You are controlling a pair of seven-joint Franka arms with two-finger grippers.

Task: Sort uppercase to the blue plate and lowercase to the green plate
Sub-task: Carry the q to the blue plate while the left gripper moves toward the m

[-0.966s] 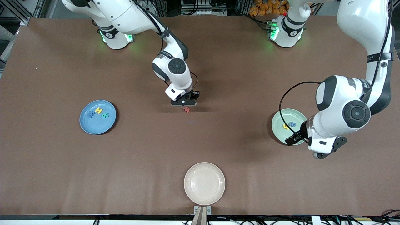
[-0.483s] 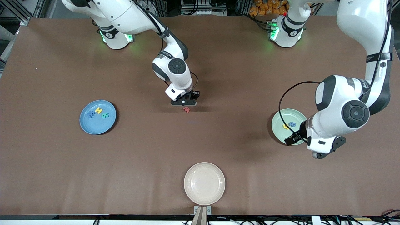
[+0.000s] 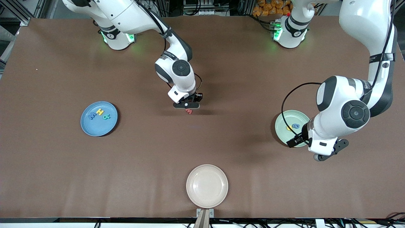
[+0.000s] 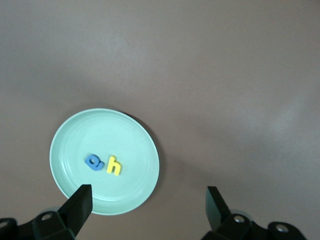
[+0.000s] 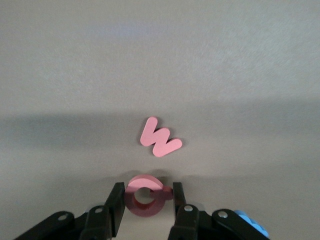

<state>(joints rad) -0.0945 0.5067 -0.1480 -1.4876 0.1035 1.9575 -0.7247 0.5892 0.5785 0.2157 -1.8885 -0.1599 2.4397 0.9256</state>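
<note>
Note that the right gripper [image 5: 145, 200] is clamped on the red Q [image 5: 146, 196], held just above the table [image 3: 221, 142] beside the red w [image 5: 160, 138]. The left gripper [image 4: 147, 197] waits with fingers apart over the green plate [image 4: 75, 135], which holds the yellow h [image 4: 114, 165] and a blue letter [image 4: 93, 161]. The blue plate [image 3: 91, 128] holds the blue M/W [image 3: 92, 116], yellow H [image 3: 100, 112] and teal S [image 3: 107, 117].

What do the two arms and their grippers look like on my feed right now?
Both arms are glossy white with dark grey joint caps and green lights at the bases. The left gripper and right gripper have black fingers. A black cable loops beside the left wrist, a thinner one by the right.
</note>
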